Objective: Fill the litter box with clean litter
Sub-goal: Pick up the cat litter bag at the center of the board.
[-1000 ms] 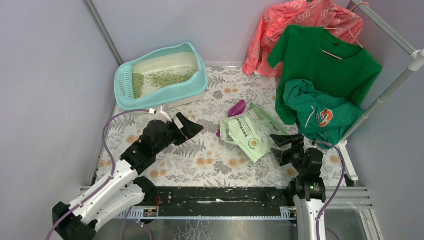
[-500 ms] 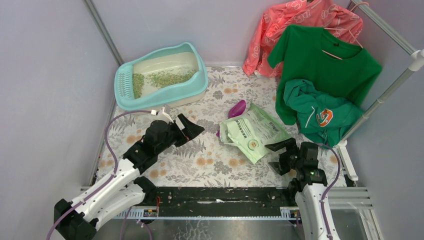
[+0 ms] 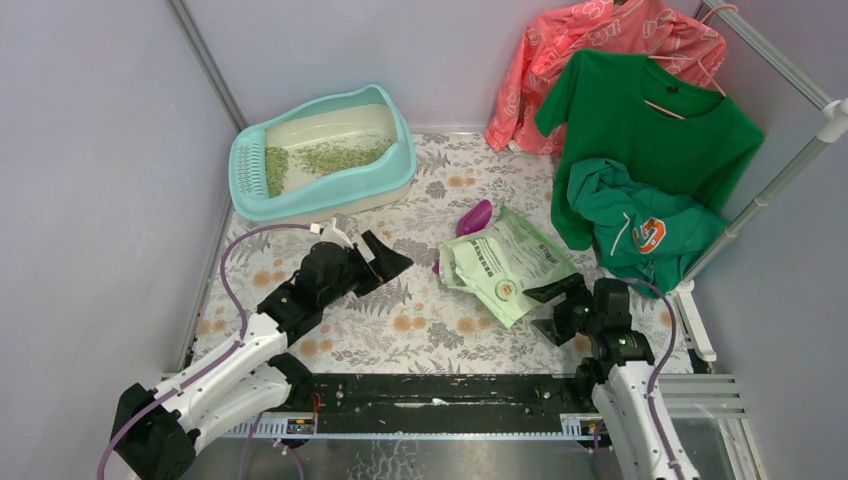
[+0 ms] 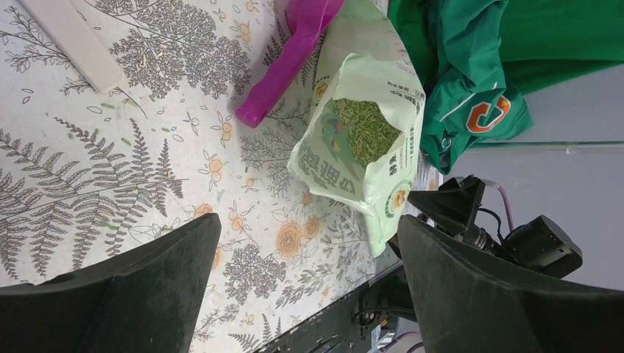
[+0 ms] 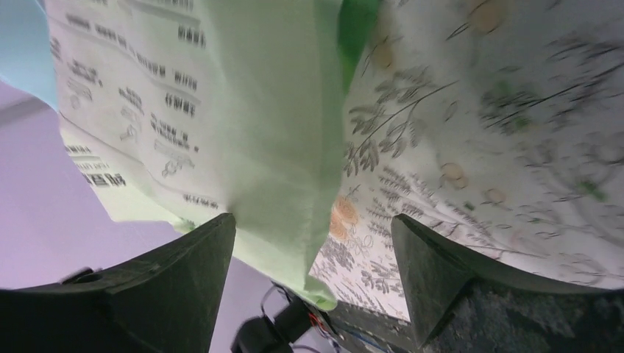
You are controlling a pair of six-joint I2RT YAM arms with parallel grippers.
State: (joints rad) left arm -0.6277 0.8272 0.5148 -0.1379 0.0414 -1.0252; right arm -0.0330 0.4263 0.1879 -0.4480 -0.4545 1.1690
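Since a second ago, a short swing of the right gripper (image 3: 549,310) inward, from just off the bag's near corner to astride it, jaws a touch narrower than before. From its own wrist: fingers apart, a fold of the light green bag (image 5: 243,110) hanging between them with a gap either side, so released, nothing held yet. Probably set there to take the closed end, leaving the mouth free for tipping.

Left gripper (image 3: 385,250) lowered slightly, otherwise hovering wide open and empty above the floral table (image 3: 400,320). Straight ahead of its fingers, the bag's open mouth, clean litter (image 4: 357,129) showing inside as fine pale-green grains. Ahead and off to one side, purple scoop (image 4: 287,62) lying flat just beside the bag. Likely waiting there to steady the mouth end during a lift.

Litter box (image 3: 400,165) beyond the left gripper, near it but apart, and well away from the right gripper, across the table. Only a thin scatter of grains across the basin toward the grate end, much cream floor bare; task judged partly done, most of the filling ahead.

Next move by this reading: close on the fold, raise the bag, carry it over the turquoise rim. Worth watching: thin plastic slipping from a pinch, grains spilling from the open mouth onto the table on the way
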